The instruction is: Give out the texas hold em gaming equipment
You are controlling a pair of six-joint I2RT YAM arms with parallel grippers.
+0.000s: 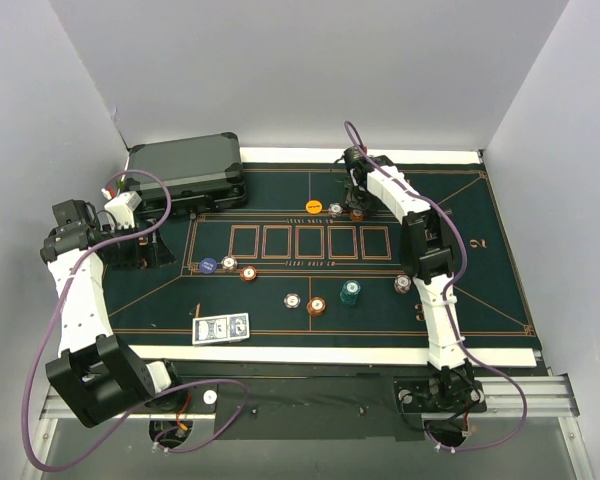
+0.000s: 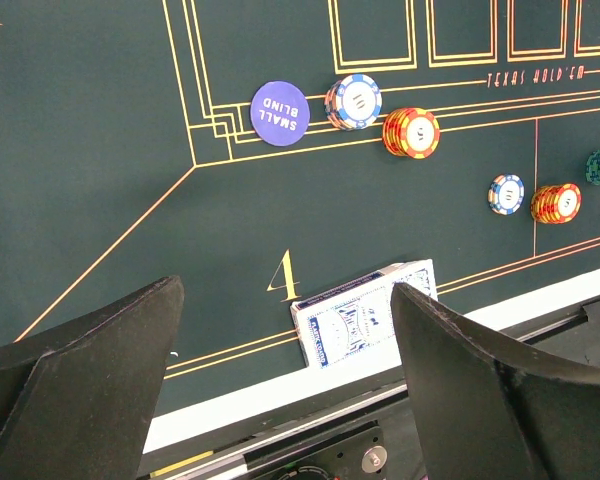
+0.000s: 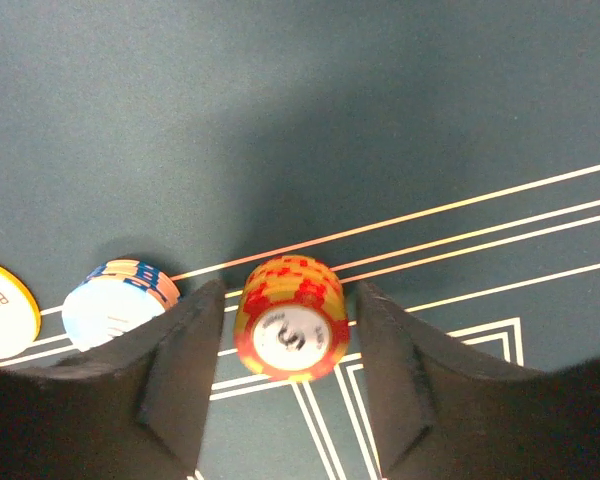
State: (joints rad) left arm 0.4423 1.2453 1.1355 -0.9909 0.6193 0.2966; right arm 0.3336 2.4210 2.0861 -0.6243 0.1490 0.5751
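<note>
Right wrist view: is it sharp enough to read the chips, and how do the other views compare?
Right wrist: soft; the red-and-yellow chip stack between the fingers has a blurred face, and a dark shadow lies on the felt above it. Left wrist: sharp, the SMALL BLIND button reads clearly. Top external: evenly lit, chips too small to read.

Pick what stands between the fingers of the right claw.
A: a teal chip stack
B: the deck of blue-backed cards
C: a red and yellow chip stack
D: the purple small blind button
C: in the right wrist view, a red and yellow chip stack stands between the two fingers of the right claw, with a thin gap showing on each side.
</note>
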